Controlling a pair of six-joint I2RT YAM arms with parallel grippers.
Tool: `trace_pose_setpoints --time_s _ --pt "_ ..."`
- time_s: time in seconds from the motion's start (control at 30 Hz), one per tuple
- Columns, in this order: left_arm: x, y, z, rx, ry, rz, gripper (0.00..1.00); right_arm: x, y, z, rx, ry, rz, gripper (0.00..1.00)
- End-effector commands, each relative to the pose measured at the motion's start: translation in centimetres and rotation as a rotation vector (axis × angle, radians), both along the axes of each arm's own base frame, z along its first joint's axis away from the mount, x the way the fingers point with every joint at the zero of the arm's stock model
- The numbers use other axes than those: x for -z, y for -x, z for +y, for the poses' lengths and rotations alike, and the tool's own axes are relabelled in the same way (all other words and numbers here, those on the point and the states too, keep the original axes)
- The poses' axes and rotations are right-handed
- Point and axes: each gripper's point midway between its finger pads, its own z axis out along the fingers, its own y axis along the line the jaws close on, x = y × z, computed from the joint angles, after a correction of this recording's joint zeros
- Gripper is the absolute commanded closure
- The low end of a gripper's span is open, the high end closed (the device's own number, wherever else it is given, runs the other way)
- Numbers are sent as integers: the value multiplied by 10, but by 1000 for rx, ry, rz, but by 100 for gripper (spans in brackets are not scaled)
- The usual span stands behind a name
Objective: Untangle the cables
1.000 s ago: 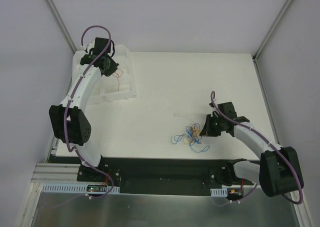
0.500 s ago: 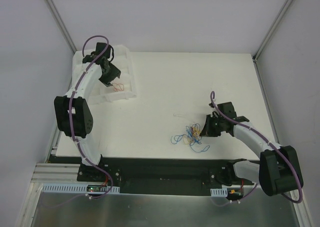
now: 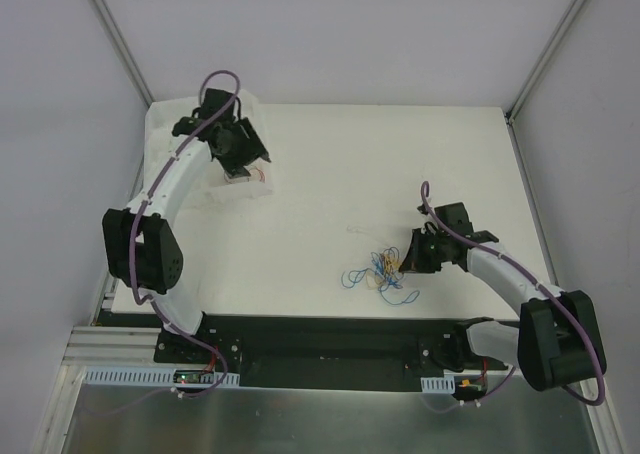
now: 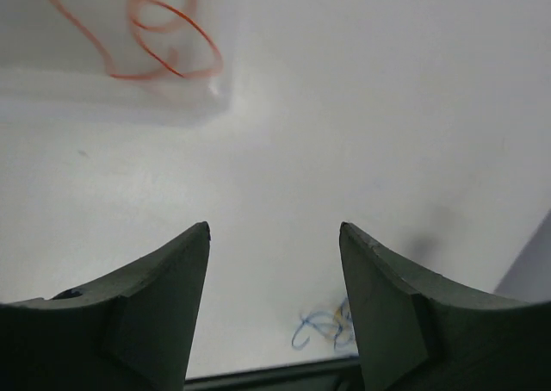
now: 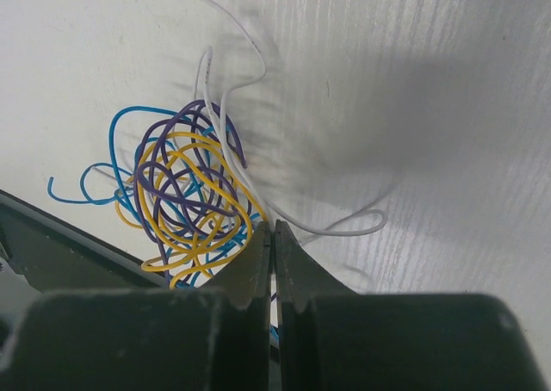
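The cables (image 3: 380,271) lie as a small knot of blue, yellow, purple and white strands near the table's front edge. My right gripper (image 3: 402,262) is at the knot's right side. In the right wrist view its jaws (image 5: 269,226) are pressed together, with strands of the knot (image 5: 185,193) running in at the tips. A separate red wire (image 4: 164,38) lies loose in the white foam tray (image 3: 168,129). My left gripper (image 3: 250,159) hovers over the tray's right edge, open (image 4: 274,227) and holding nothing. The knot shows far off (image 4: 323,326) between its fingers.
A white strand (image 5: 344,230) loops out onto the table to the right of the knot. The black base rail (image 3: 320,334) runs along the near edge just below the cables. Grey walls stand close on both sides.
The left gripper opened and let go of the red wire, which now lies in the tray. It then swung right toward the tray's edge. The right arm and the knot have not moved.
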Motion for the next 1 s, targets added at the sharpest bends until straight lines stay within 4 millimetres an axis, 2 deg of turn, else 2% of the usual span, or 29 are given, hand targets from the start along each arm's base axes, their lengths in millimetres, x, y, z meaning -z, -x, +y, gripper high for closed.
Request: trace_pose_setpoints --time_s 0.0,0.1,0.17,0.23,0.33,0.43,0.53,0.63,0.73,0.97 --pt "-1 63 -133 590 249 -31 39 -14 -6 8 -10 -47 -10 99" --pt "18 114 -198 842 291 14 39 -18 -5 10 1 -60 -10 99" --pt "31 145 -230 976 300 55 40 -19 -3 9 9 -53 0 97" --pt "43 169 -253 1081 291 81 40 -21 -2 7 10 -38 13 91" --pt "57 187 -272 1141 303 132 42 -24 3 4 -1 -21 35 82" --pt "68 188 -278 1102 302 186 37 -27 10 6 -15 -41 46 72" --pt "69 175 -282 1050 273 173 30 -30 15 9 -25 -64 34 60" --pt "82 160 -280 921 255 224 26 -32 17 16 -50 -111 10 49" --pt "93 150 -278 771 347 361 28 -31 16 20 -49 -119 14 47" --pt "106 132 -280 549 380 467 30 -28 13 23 -47 -100 11 46"
